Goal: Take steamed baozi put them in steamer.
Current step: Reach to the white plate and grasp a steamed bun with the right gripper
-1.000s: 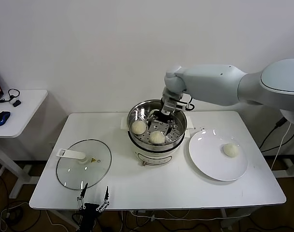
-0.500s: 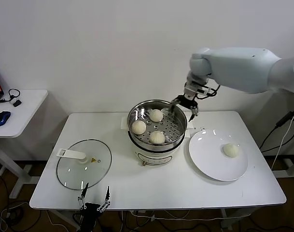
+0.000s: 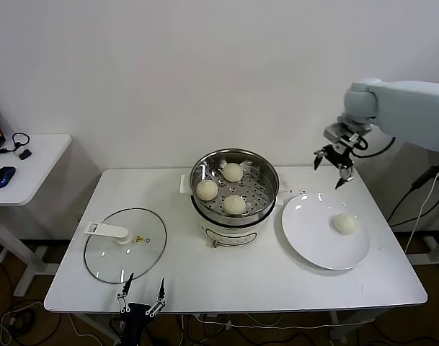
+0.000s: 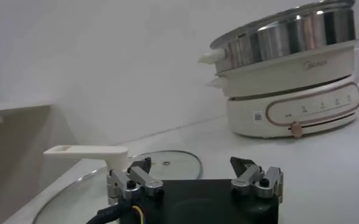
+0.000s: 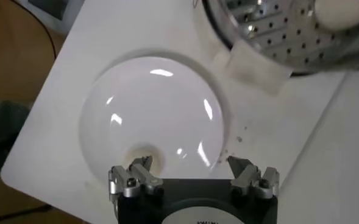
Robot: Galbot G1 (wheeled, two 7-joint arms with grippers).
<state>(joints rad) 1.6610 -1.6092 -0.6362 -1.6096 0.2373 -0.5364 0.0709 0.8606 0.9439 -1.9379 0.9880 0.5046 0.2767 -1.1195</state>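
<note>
The steamer [image 3: 264, 167] holds three baozi: one at the back [image 3: 233, 172], one on the left [image 3: 207, 189], one at the front [image 3: 234, 205]. A fourth baozi [image 3: 344, 223] lies on the white plate [image 3: 313, 234] to the steamer's right. My right gripper [image 3: 333, 167] is open and empty, in the air above the plate's far edge. In the right wrist view the plate [image 5: 155, 103] lies below the gripper [image 5: 191, 173], the baozi [image 5: 138, 156] shows by one fingertip, and the steamer [image 5: 277, 42] is at the edge. My left gripper [image 3: 140, 292] is open, parked at the table's front edge.
A flat glass lid [image 3: 125, 245] with a white handle [image 3: 107, 231] lies on the table's left part, also seen in the left wrist view [image 4: 167, 163]. The steamer stands on a white cooker base [image 4: 289, 103]. A side table with a mouse [image 3: 1, 176] stands at the far left.
My right gripper left a third baozi at the back of the steamer, rose out of it and swung right to above the plate. The left arm has not moved.
</note>
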